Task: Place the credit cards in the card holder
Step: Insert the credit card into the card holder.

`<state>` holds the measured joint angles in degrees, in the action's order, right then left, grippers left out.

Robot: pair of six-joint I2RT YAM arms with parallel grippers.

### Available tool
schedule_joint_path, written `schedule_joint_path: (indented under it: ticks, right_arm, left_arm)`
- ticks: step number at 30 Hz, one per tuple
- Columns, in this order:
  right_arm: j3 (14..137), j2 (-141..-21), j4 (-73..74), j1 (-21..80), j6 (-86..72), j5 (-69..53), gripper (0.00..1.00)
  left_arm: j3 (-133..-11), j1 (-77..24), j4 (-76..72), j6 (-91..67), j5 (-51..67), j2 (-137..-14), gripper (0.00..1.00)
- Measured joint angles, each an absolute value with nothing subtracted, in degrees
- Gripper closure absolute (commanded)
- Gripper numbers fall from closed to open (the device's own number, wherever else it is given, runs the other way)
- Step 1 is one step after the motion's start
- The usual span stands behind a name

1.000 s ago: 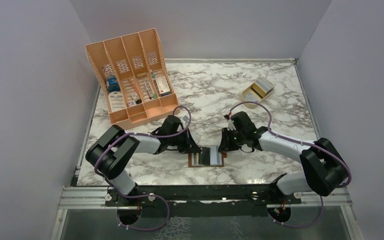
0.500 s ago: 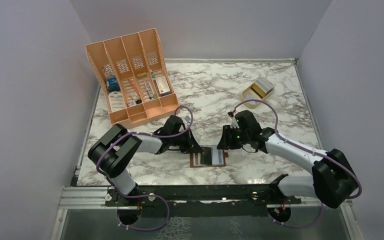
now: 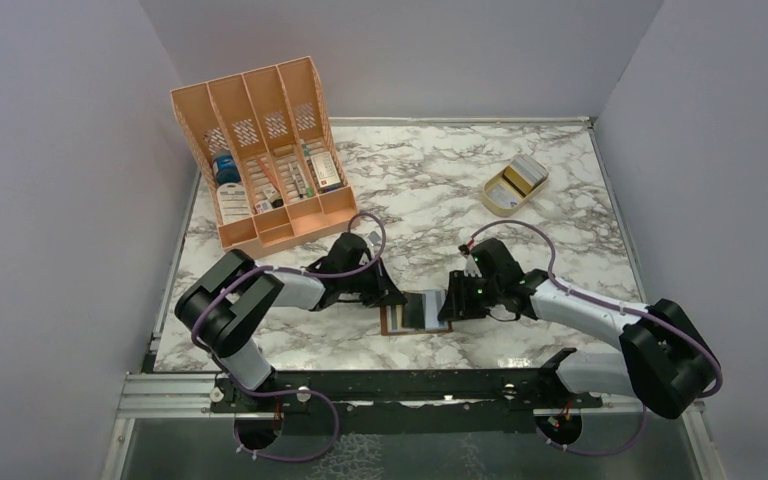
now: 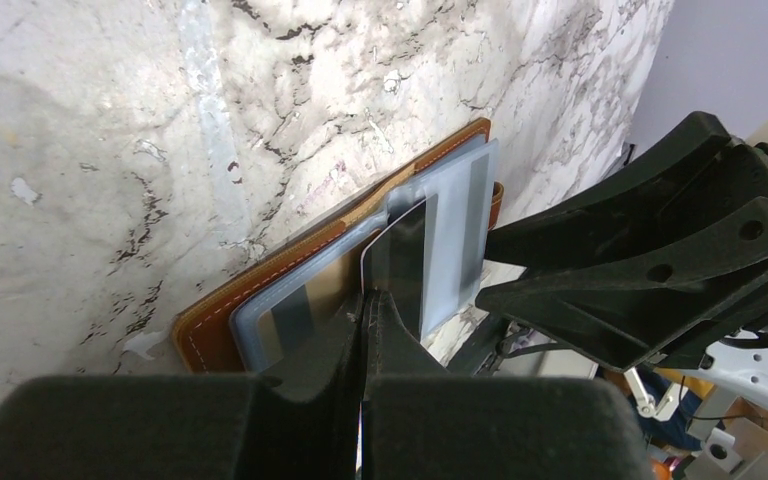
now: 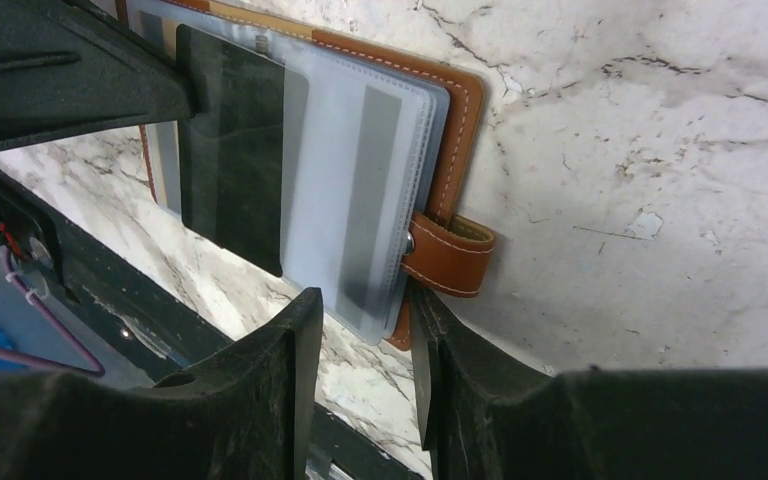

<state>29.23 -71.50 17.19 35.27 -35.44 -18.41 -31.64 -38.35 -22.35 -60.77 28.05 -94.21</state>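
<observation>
The brown leather card holder (image 3: 390, 322) lies open on the marble between the two arms, its clear sleeves (image 5: 360, 170) fanned out. My left gripper (image 4: 365, 300) is shut on a dark credit card (image 4: 400, 255), whose far end lies in among the sleeves. The same card (image 5: 230, 150) shows dark in the right wrist view. My right gripper (image 5: 360, 330) is open at the holder's right edge, its fingers (image 5: 280, 380) astride the sleeves' corner just below the snap tab (image 5: 450, 255). More pale credit cards (image 3: 526, 171) rest in the stand at the back right.
A big orange slotted organiser (image 3: 260, 150) with small boxes and bottles stands at the back left. A small tan wooden stand (image 3: 500, 200) sits at the back right. The black rail (image 3: 410, 385) runs along the table's near edge, close in front of the holder.
My right gripper has opened wider and come nearer, onto the holder's right edge. The left gripper has kept its hold on the dark card and barely moved.
</observation>
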Motion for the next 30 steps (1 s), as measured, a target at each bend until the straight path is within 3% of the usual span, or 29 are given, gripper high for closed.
schedule_joint_path:
  ticks: [10, 30]
  right_arm:
    - [27.09, -72.55, 12.32, 36.05, -38.15, -21.02, 0.69]
    - [25.58, -74.46, 6.37, 39.7, -42.0, -22.48, 0.75]
  left_arm:
    - [-30.44, -39.81, -24.27, -62.3, 24.69, -93.43, 1.0]
    - [-24.99, -39.88, -24.97, -61.93, 18.48, -87.13, 1.0]
